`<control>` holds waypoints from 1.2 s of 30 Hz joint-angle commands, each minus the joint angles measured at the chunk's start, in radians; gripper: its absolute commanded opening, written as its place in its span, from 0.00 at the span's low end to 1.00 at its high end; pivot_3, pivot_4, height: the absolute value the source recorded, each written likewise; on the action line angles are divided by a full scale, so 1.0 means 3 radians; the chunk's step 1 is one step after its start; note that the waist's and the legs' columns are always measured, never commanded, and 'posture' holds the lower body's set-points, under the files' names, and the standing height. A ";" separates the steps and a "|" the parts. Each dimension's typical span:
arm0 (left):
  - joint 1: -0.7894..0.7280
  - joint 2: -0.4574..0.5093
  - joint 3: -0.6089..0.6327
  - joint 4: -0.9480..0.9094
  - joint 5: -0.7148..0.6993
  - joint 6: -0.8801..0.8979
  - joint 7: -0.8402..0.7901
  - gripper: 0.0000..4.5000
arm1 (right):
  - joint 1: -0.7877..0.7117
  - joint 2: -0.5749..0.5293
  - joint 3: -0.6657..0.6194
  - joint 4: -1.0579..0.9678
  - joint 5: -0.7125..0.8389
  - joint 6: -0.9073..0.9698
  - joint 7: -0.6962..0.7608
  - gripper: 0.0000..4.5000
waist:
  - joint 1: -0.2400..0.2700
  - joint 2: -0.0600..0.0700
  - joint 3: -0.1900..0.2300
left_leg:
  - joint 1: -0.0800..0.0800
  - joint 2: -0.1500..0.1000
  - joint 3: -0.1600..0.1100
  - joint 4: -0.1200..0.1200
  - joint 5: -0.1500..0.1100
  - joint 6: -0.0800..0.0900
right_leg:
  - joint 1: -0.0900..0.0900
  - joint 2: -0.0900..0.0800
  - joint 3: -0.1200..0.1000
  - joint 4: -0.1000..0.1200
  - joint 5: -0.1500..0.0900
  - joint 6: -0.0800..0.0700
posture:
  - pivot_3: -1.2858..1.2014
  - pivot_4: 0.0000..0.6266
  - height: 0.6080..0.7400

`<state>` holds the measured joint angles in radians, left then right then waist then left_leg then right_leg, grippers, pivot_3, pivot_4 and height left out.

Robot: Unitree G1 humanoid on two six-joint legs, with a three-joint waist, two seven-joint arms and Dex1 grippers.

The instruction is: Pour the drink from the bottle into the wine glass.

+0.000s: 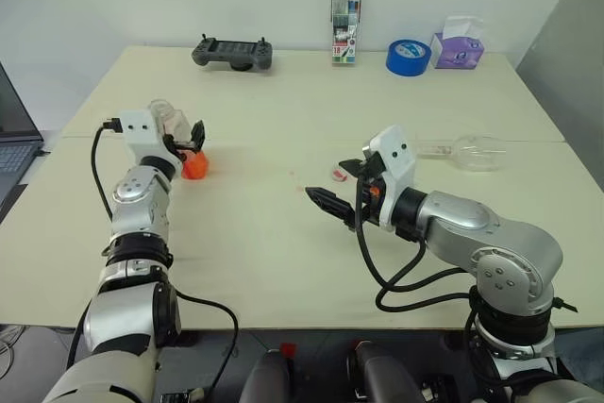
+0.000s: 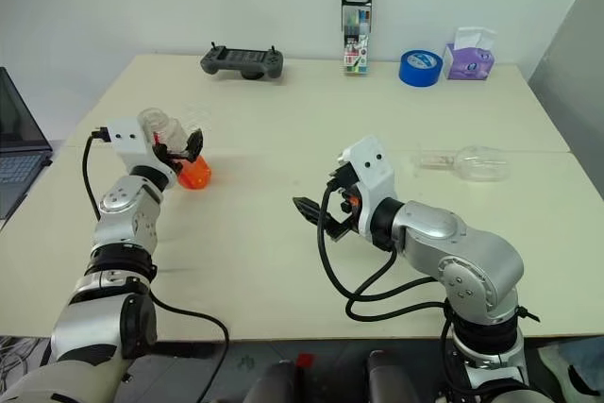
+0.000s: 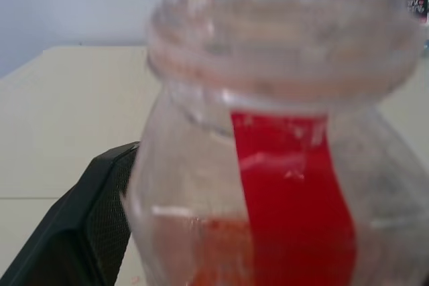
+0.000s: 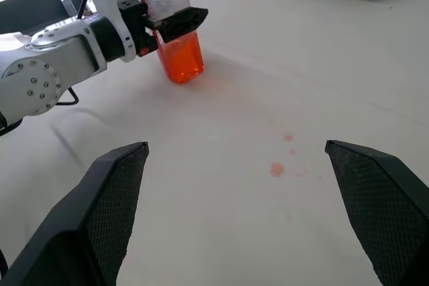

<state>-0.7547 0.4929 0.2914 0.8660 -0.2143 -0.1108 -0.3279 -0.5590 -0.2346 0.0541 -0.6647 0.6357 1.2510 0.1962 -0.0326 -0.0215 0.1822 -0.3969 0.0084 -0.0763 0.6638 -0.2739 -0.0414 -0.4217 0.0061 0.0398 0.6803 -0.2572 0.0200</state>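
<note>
The bottle stands upright on the left of the table, uncapped, with the orange drink in its lower part. My left gripper is open around the bottle's upper body; one black finger stands just beside its wall. The wine glass lies on its side at the right of the table, its stem pointing toward the middle. My right gripper hovers open over the table's middle with nothing between its fingers, facing the bottle.
Orange drops spot the table between the grippers. A small red-and-white piece lies by the right gripper. Along the far edge are a game controller, a marker pack, a blue tape roll and a purple tissue box. A laptop sits left.
</note>
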 commanded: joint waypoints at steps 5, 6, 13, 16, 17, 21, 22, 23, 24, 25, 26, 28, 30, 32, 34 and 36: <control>0.0652 -0.0118 -0.0004 -0.1099 0.0064 0.0153 0.0326 1.00 | -0.0032 -0.0021 -0.0235 0.0008 -0.0009 -0.0115 -0.0032 1.00 | 0.0001 0.0000 0.0000 | 0.0000 0.0000 -0.0006 0.0000 0.0000 0.0000 | 0.0000 -0.0004 0.0001 0.0000 0.0000 0.0000 | 0.52 0.24 1.00; 0.0811 -0.0166 0.0012 -0.1344 0.0055 0.0232 0.0406 1.00 | -0.0025 -0.0039 -0.0278 0.0034 -0.0018 -0.0128 -0.0033 1.00 | 0.0002 0.0000 0.0000 | 0.0001 0.0000 -0.0005 -0.0001 0.0000 0.0000 | 0.0000 -0.0006 0.0002 0.0000 0.0000 0.0000 | 0.52 0.24 1.00; 0.1645 -0.0428 0.0043 -0.2607 0.0018 0.0722 0.0678 1.00 | 0.0093 -0.0031 -0.0799 0.0251 0.0000 -0.0225 -0.0153 1.00 | 0.0006 -0.0001 -0.0001 | 0.0001 -0.0005 -0.0007 0.0000 0.0001 -0.0002 | 0.0003 -0.0016 0.0006 0.0001 0.0000 0.0000 | 0.52 0.24 1.00; 0.2022 -0.0650 -0.0083 -0.3160 0.0072 0.0891 0.0841 1.00 | 0.0205 0.0056 -0.1124 0.0475 -0.0126 -0.0370 -0.0378 1.00 | 0.0012 -0.0001 -0.0001 | 0.0003 -0.0007 -0.0005 0.0000 0.0001 -0.0003 | 0.0006 -0.0017 0.0008 0.0001 0.0000 0.0000 | 0.52 0.24 1.00; 0.2134 -0.0701 -0.0189 -0.3329 0.0117 0.0921 0.0832 1.00 | 0.0232 0.0085 -0.1195 0.0547 -0.0162 -0.0409 -0.0440 1.00 | 0.0014 -0.0002 -0.0002 | 0.0004 -0.0008 -0.0003 0.0000 0.0001 -0.0003 | 0.0006 -0.0017 0.0009 0.0000 0.0000 0.0000 | 0.52 0.24 1.00; 0.2382 -0.0735 -0.0979 -0.3717 0.0283 0.0895 0.0347 1.00 | 0.0173 0.0442 -0.1658 0.1014 -0.0099 -0.0619 -0.0768 1.00 | 0.0017 -0.0001 -0.0002 | 0.0005 -0.0016 0.0007 0.0000 0.0003 -0.0003 | 0.0007 -0.0019 0.0011 0.0001 0.0000 0.0000 | 0.52 0.24 1.00; 0.2350 -0.0764 -0.1130 -0.3726 0.0250 0.0930 0.0229 1.00 | 0.0097 0.0548 -0.1821 0.1215 -0.0052 -0.0711 -0.0874 1.00 | 0.0016 -0.0001 -0.0002 | 0.0005 -0.0020 0.0009 0.0000 0.0005 -0.0002 | 0.0008 -0.0020 0.0011 0.0002 0.0000 0.0000 | 0.52 0.24 1.00; 0.2292 -0.0778 -0.1284 -0.3722 0.0210 0.0984 0.0085 1.00 | -0.0009 0.0679 -0.2044 0.1431 0.0062 -0.0794 -0.1018 1.00 | 0.0010 -0.0001 -0.0002 | 0.0006 -0.0019 0.0013 0.0000 0.0006 -0.0002 | 0.0008 -0.0019 0.0011 0.0002 0.0000 0.0000 | 0.52 0.24 1.00; 0.2228 -0.0790 -0.1389 -0.3719 0.0169 0.1031 -0.0028 1.00 | -0.0112 0.0778 -0.2243 0.1620 0.0188 -0.0862 -0.1143 1.00 | 0.0008 0.0000 -0.0002 | 0.0010 -0.0018 0.0019 0.0000 0.0009 0.0002 | 0.0008 -0.0017 0.0012 0.0003 0.0001 -0.0001 | 0.52 0.24 1.00; 0.2162 -0.0784 -0.1462 -0.3715 0.0141 0.1063 -0.0128 1.00 | -0.0195 0.0832 -0.2383 0.1773 0.0271 -0.0917 -0.1224 1.00 | 0.0006 0.0001 -0.0001 | 0.0011 -0.0019 0.0023 -0.0002 0.0013 0.0009 | 0.0008 -0.0015 0.0013 0.0003 0.0003 -0.0004 | 0.52 0.24 1.00; 0.2109 -0.0762 -0.1503 -0.3708 0.0139 0.1079 -0.0201 1.00 | -0.0250 0.0847 -0.2453 0.1877 0.0320 -0.0958 -0.1263 1.00 | 0.0003 0.0001 -0.0001 | 0.0011 -0.0020 0.0024 -0.0003 0.0015 0.0013 | 0.0008 -0.0011 0.0014 0.0002 0.0004 -0.0006 | 0.52 0.24 1.00; 0.1987 -0.0712 -0.1549 -0.3703 0.0160 0.1134 -0.0314 1.00 | -0.0394 0.0859 -0.2626 0.2162 0.0456 -0.1097 -0.1347 1.00 | 0.0000 0.0002 -0.0001 | 0.0012 -0.0021 0.0028 -0.0004 0.0016 0.0015 | 0.0007 0.0000 0.0017 0.0002 0.0004 -0.0006 | 0.52 0.24 1.00; 0.1882 -0.0667 -0.1547 -0.3741 0.0101 0.1237 -0.0438 1.00 | -0.0538 0.0811 -0.2758 0.2504 0.0523 -0.1287 -0.1399 1.00 | -0.0009 0.0003 -0.0002 | 0.0013 -0.0032 0.0028 -0.0007 0.0016 0.0015 | 0.0006 0.0004 0.0017 0.0003 0.0004 -0.0006 | 0.52 0.24 1.00; 0.1805 -0.0635 -0.1509 -0.3803 0.0007 0.1374 -0.0532 1.00 | -0.0679 0.0733 -0.2852 0.2871 0.0542 -0.1505 -0.1426 1.00 | -0.0013 0.0004 -0.0002 | 0.0014 -0.0032 0.0028 -0.0010 0.0016 0.0016 | 0.0006 0.0004 0.0017 0.0004 0.0004 -0.0006 | 0.52 0.24 1.00; 0.1764 -0.0609 -0.1486 -0.3870 -0.0070 0.1488 -0.0606 1.00 | -0.0801 0.0666 -0.2924 0.3195 0.0599 -0.1682 -0.1411 1.00 | -0.0014 0.0005 -0.0001 | 0.0013 -0.0032 0.0028 -0.0010 0.0015 0.0016 | 0.0006 0.0004 0.0018 0.0003 0.0004 -0.0007 | 0.52 0.24 1.00; 0.1749 -0.0588 -0.1480 -0.3928 -0.0130 0.1592 -0.0654 1.00 | -0.0919 0.0593 -0.2977 0.3525 0.0657 -0.1824 -0.1349 1.00 | -0.0014 0.0005 -0.0001 | 0.0013 -0.0033 0.0028 -0.0010 0.0015 0.0016 | 0.0006 0.0003 0.0018 0.0003 0.0004 -0.0006 | 0.52 0.24 1.00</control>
<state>-0.2147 0.3128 -0.1620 -0.2604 -0.2295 0.3498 -0.5073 -0.7982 -0.0376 -0.8239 0.3525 0.7965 0.7472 -0.2233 -0.0366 -0.0199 0.1819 -0.3930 -0.0013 -0.0677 0.6610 -0.2693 -0.0365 -0.4198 0.0068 0.0455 0.6812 -0.2559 0.0181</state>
